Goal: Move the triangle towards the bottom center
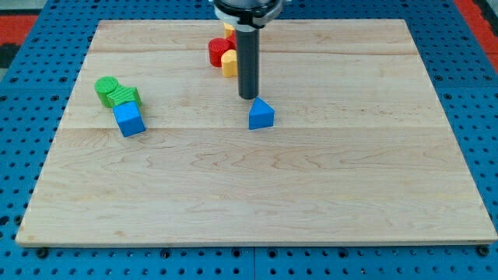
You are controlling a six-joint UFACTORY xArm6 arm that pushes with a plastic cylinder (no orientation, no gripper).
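Note:
A blue triangle block [261, 114] sits near the middle of the wooden board [257, 194], slightly toward the view's top. My tip [248, 97] is at the end of the dark rod, just above and slightly left of the triangle, very close to it or touching its top edge.
A red block [218, 51] and a yellow block [229, 63] lie near the view's top centre, left of the rod, with another yellow piece [229, 28] partly hidden behind it. Two green blocks [117, 92] and a blue cube [129, 120] sit at the left.

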